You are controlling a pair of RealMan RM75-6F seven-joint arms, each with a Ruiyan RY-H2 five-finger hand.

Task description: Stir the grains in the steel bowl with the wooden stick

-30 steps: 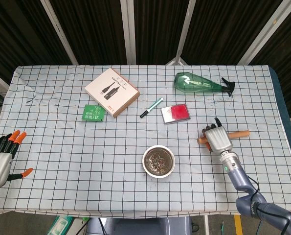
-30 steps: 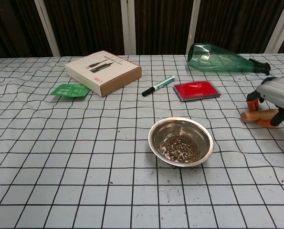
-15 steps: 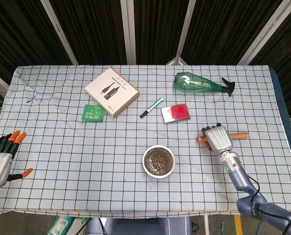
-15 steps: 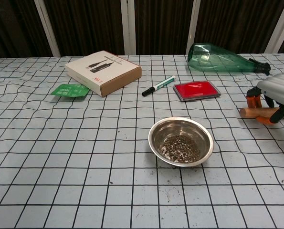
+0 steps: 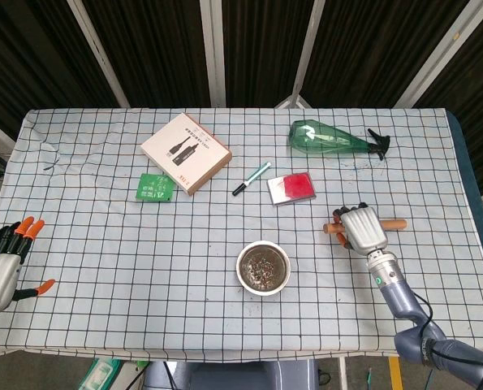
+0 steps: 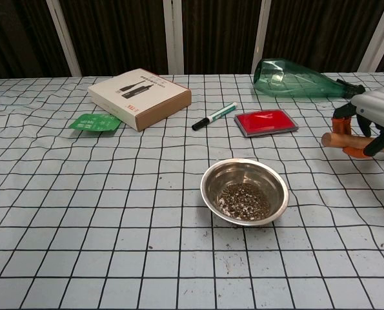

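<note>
The steel bowl [image 5: 263,267] [image 6: 208,187] holds a patch of dark grains [image 6: 243,199] and stands near the table's front middle. To its right, my right hand [image 5: 363,229] [image 6: 372,116] grips the wooden stick [image 5: 396,223] [image 6: 333,139] across its middle. The stick lies roughly level, its ends poking out on both sides of the hand, and in the chest view it hangs a little above the cloth. My left hand [image 5: 2,260] hovers at the table's front left edge, fingers apart and empty. Only the head view shows it.
Behind the bowl lie a brown box [image 5: 185,152] [image 6: 139,97], a green packet [image 5: 155,186] [image 6: 93,122], a marker pen [image 5: 251,178] [image 6: 214,115], a red flat pad [image 5: 291,188] [image 6: 265,122] and a green spray bottle on its side [image 5: 330,139] [image 6: 301,79]. A checked cloth [image 5: 127,260] covers the table.
My right hand has closed around the wooden stick and raised it off the cloth, shifting slightly backward. The left hand and the bowl have not moved.
</note>
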